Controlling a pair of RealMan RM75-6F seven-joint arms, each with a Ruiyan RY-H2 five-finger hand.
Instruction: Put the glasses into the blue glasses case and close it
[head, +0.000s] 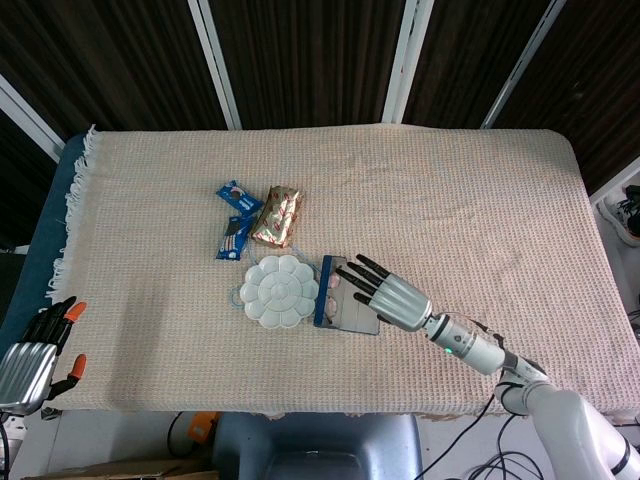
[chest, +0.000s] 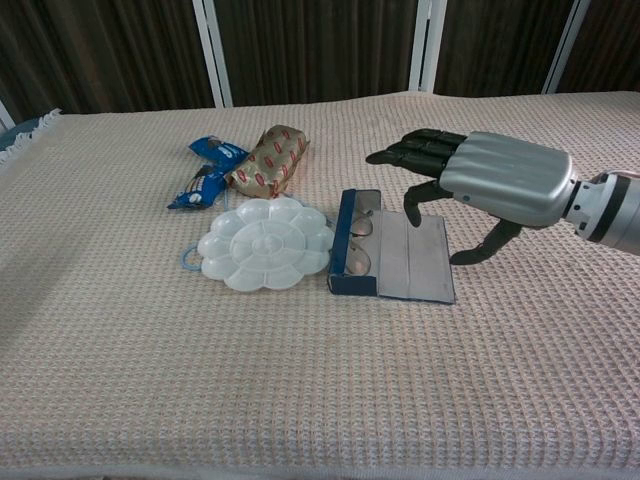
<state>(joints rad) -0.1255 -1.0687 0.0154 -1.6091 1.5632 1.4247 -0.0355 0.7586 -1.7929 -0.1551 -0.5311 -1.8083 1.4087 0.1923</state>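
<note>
Beige waffle-weave cloth covers the table before dark curtains.

Right hand — ribbed silver metal back, black fingers; silver cylindrical wrist leading into a white arm. Left hand, at eight o'clock in the head view — silver, with black fingers tipped orange.

A table fills most of the head view, covered by a beige waffle-weave cloth with a white fringe along its 9 o'clock edge. A dark blue surface shows beyond the fringe. From 10 to 2 o'clock runs a backdrop of dark curtains crossed by slanted white frame bars. Light falls evenly, with soft shadows. At 6 o'clock a grey-blue seat sits below the table edge.
</note>
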